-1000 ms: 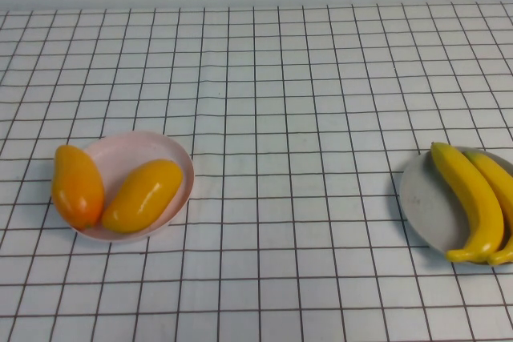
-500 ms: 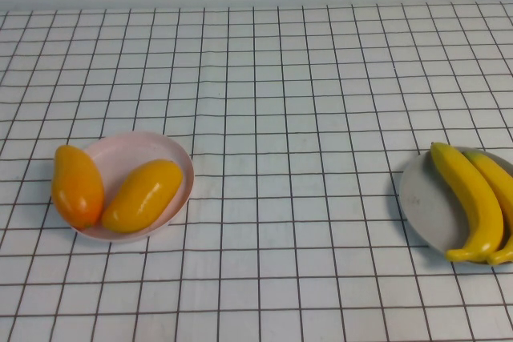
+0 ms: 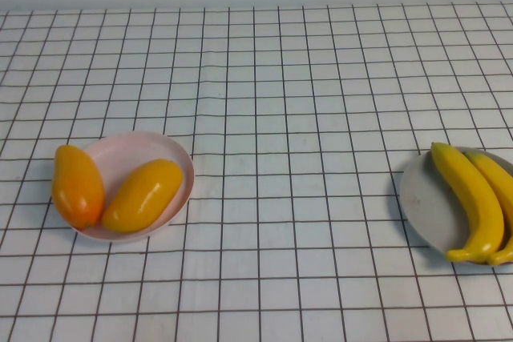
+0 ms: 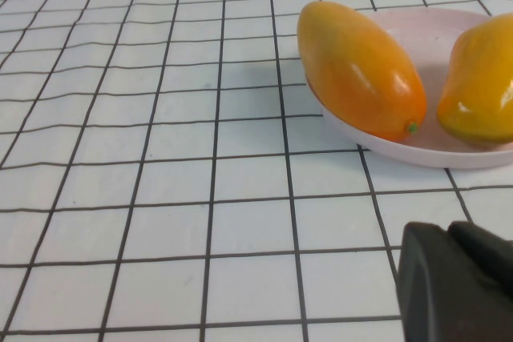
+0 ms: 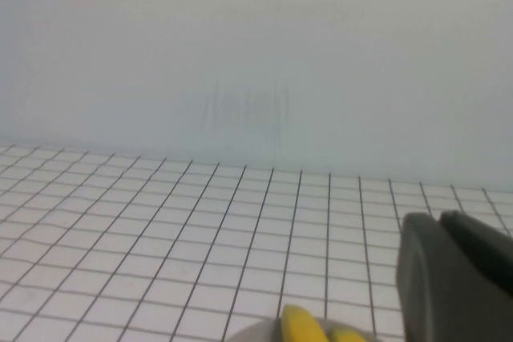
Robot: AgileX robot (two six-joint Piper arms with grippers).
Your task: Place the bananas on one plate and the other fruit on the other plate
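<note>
On lower left of the high view both mangoes point(image 3: 112, 190) sit on the pink plate point(image 3: 178, 158), both bananas point(image 3: 474, 198) on the grey plate point(image 3: 421, 198) at right edge, task looks done; left gripper point(image 4: 458, 282) and right gripper point(image 5: 457, 278) closed, empty, off the fruit.

The two oval fruits point(image 3: 112, 190) lie in the plate on the left point(image 3: 172, 154), the bananas point(image 3: 473, 198) on the plate at right point(image 3: 421, 198).

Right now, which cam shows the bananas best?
High view: both bananas lie full length on the grey plate. Right wrist shows only their tips beside the shut right gripper; left wrist shows none, just the mangoes on the pink plate and the shut left gripper.
</note>
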